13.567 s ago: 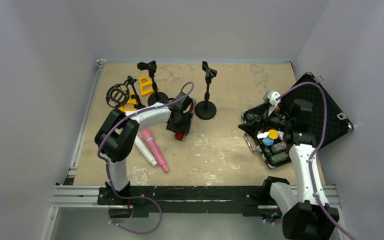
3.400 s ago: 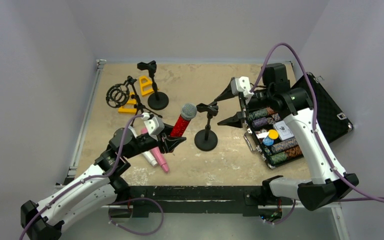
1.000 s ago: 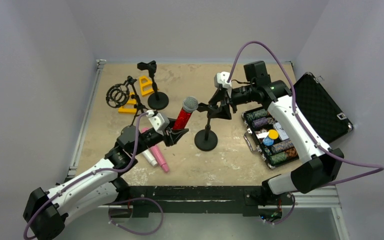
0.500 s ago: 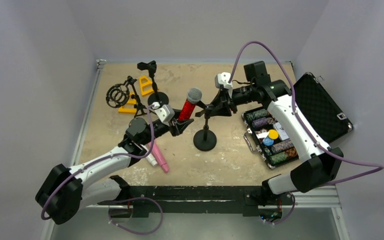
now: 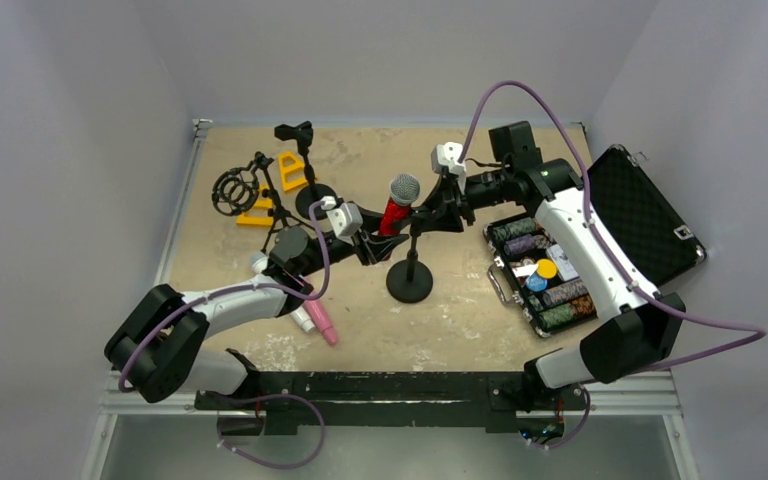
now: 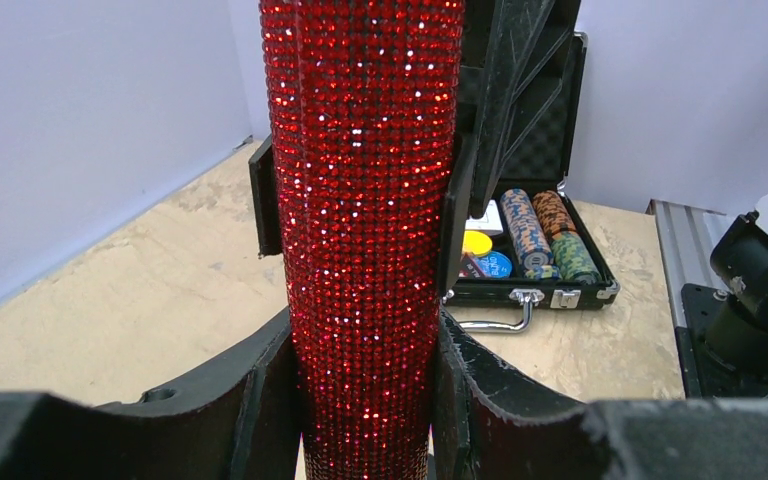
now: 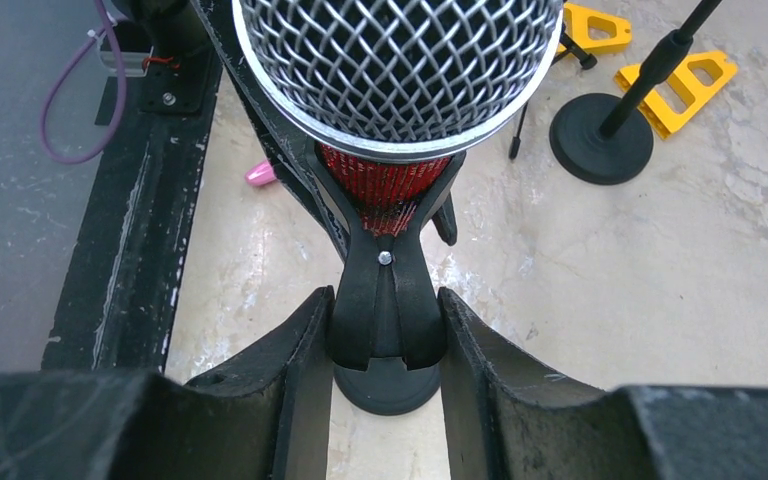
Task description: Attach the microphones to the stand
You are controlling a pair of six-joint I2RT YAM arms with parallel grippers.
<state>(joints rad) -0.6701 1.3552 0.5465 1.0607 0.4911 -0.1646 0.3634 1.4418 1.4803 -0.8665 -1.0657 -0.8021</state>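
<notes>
As left claw [image 6: 365, 390] clamps microphone [image 6: 360, 150], right claw [image 7: 385, 340] clamps clip [image 7: 380, 270]; case [image 5: 650, 215] seemingly holds chips [image 5: 557, 295].

The gap between the left jaws is filled by the red mic [image 6: 365, 230]. Straight ahead of them stands the clip [image 7: 380, 290], which fills the gap between the right jaws, so neither pair has slack. The two pairs meet almost tip to tip. Below them the stand [image 5: 410, 278] sits on the bench [image 5: 460, 320], which is bare around its base. Beyond the left jaws lies the open case [image 5: 550, 275]. On their far side are another stand [image 5: 307, 180] and yellow holders [image 5: 290, 172], and behind them, under the arm, is the pink mic [image 5: 318, 322].
</notes>
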